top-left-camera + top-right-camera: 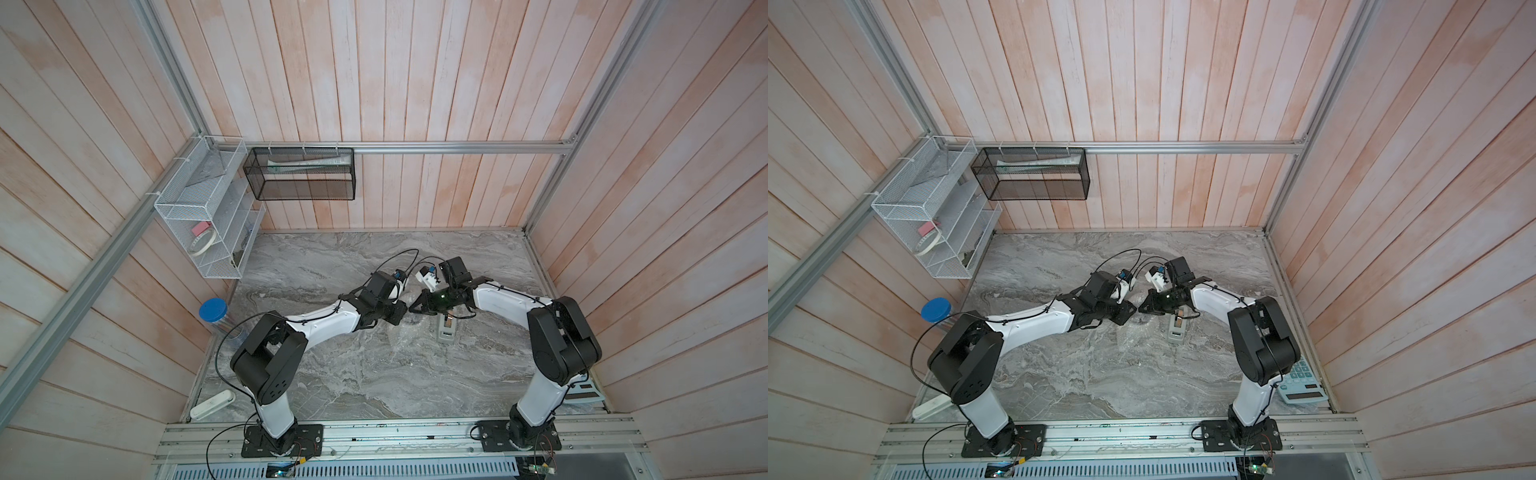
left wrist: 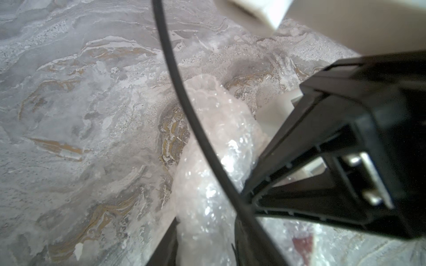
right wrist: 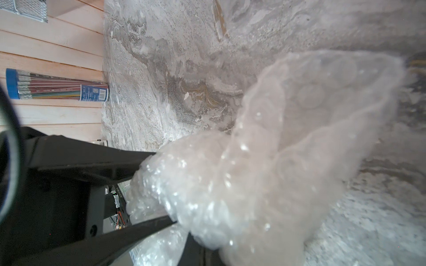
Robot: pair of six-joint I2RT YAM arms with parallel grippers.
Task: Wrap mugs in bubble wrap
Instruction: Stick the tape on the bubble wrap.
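Note:
Both arms meet over the middle of the table, fingertips almost touching. A crinkly bunch of bubble wrap (image 2: 214,142) rises between them, and the rest of the sheet (image 1: 406,340) lies flat on the marble. My left gripper (image 2: 205,248) has a finger on each side of the bunch, both touching it. My right gripper (image 3: 212,253) is shut on the same bunch (image 3: 265,161), which hides most of its jaws. The left gripper's black fingers (image 3: 129,159) show in the right wrist view. Of the mug I see only a red patch (image 2: 303,244) through the wrap.
A grey tape dispenser (image 1: 446,330) stands just in front of the right gripper. A blue-lidded pencil tube (image 1: 214,311) stands at the left wall. A calculator (image 1: 1304,384) lies by the right arm's base, and a white bar (image 1: 212,405) lies front left. Wire baskets (image 1: 208,208) hang at the back left.

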